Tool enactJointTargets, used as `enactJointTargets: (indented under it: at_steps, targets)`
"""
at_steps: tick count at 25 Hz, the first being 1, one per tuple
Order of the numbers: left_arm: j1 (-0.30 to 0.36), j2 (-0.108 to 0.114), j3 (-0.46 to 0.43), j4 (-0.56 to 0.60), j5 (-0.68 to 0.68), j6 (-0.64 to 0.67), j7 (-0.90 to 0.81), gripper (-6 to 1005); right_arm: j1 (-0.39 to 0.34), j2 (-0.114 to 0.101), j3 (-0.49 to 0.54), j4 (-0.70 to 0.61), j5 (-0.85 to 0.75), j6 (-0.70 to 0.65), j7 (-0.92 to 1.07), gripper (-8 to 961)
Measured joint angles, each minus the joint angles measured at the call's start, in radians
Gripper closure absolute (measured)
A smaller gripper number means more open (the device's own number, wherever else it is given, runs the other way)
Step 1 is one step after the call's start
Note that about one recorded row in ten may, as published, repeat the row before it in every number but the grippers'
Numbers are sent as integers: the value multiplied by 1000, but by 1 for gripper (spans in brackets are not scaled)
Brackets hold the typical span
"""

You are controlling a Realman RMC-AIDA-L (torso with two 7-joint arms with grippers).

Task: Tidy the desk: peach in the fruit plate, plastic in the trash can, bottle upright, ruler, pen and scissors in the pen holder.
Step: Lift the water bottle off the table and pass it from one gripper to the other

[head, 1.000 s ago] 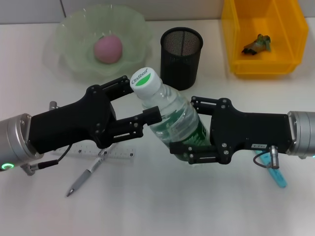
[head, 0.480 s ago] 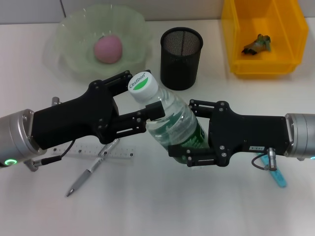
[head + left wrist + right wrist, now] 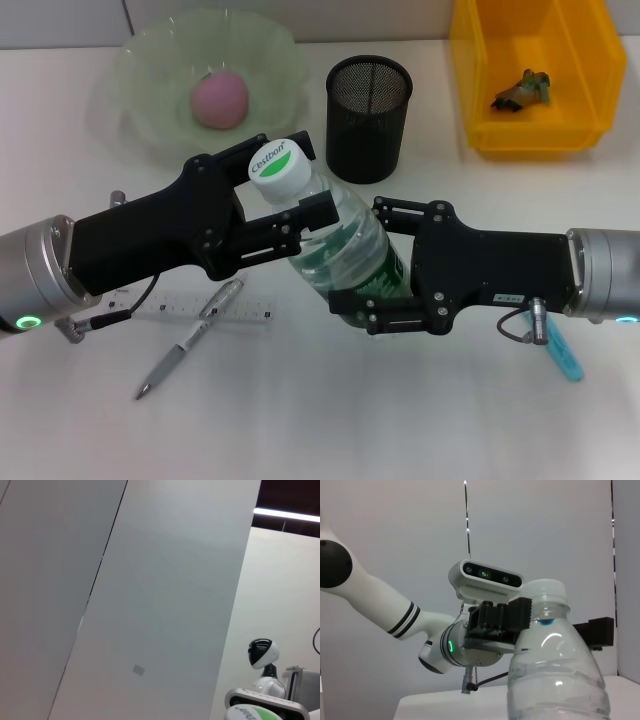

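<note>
Two grippers are at the bottle (image 3: 335, 255) at once, in front of the pen holder (image 3: 369, 117); it stands nearly upright over the desk (image 3: 330, 420), leaning a little, its white cap toward the fruit plate (image 3: 150, 80); the left gripper (image 3: 290, 190) is still part open around the neck just under the cap, one finger on each side; the right gripper (image 3: 365, 262) is clamped on the lower body at the dark green label; whether the base touches the desk cannot be told. In the right wrist view the bottle (image 3: 555, 665) fills the foreground with the left gripper (image 3: 555, 620) still part open around its neck beyond it; the left wrist view shows only the cap's top (image 3: 250, 713) at the edge.

Just behind the bottle is the pen holder, upright; to the holder's left the fruit plate holds the peach (image 3: 220, 99); to the holder's right the trash can (image 3: 470, 100) holds a small crumpled scrap (image 3: 523, 90).

Forward and left of the holder, partly under the left arm, lies the ruler (image 3: 215, 308), flat on the desk; the pen (image 3: 187, 340) lies across it, tip pointing away from the holder. Forward and right of the holder, under the right arm's wrist, a light blue tip of the scissors (image 3: 566, 357) shows; the rest is hidden.
</note>
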Motion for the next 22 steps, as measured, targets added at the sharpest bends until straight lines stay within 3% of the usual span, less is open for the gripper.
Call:
enactJointTargets:
  at_steps: [9, 14, 22]
  targets:
    - [0, 1, -2, -14, -18, -20, 1, 375, 13, 0, 0, 13, 13, 1, -8, 191]
    - [0, 3, 1, -14, -19, -28, -4, 538, 14, 2, 0, 18, 15, 8, -18, 191]
    - [0, 2, -3, -13, -20, -31, 1, 539, 17, 2, 0, 45, 47, 12, -50, 191]
